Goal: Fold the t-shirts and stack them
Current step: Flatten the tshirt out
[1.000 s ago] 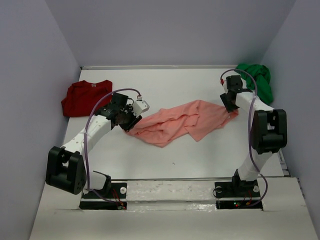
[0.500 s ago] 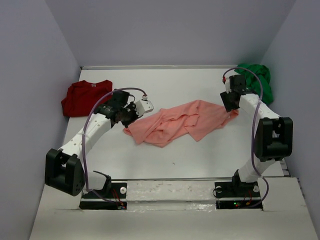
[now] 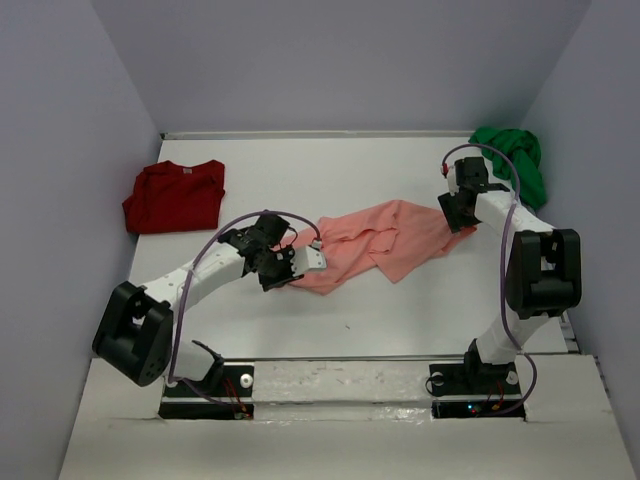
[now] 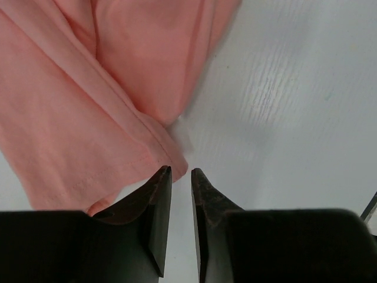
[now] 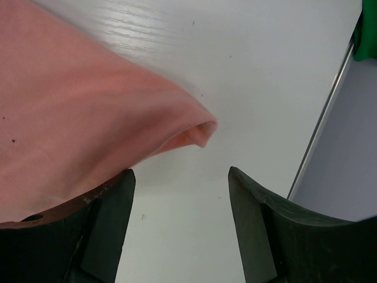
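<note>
The left gripper [image 4: 181, 171] is narrowed to an empty slit at the hem of the salmon-pink shirt [image 4: 88, 118], seemingly to pinch that edge; the right gripper [image 5: 179, 171] gapes wide over the opposite corner; the shirt lies rumpled mid-way across the table [image 3: 420, 320].

Left fingers [image 4: 154, 206] stand barely a slit apart, while right fingers [image 5: 262, 230] spread wide.

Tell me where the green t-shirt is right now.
In the top view, the green t-shirt lies bunched at the far right corner of the table, just beyond the right gripper.
</note>
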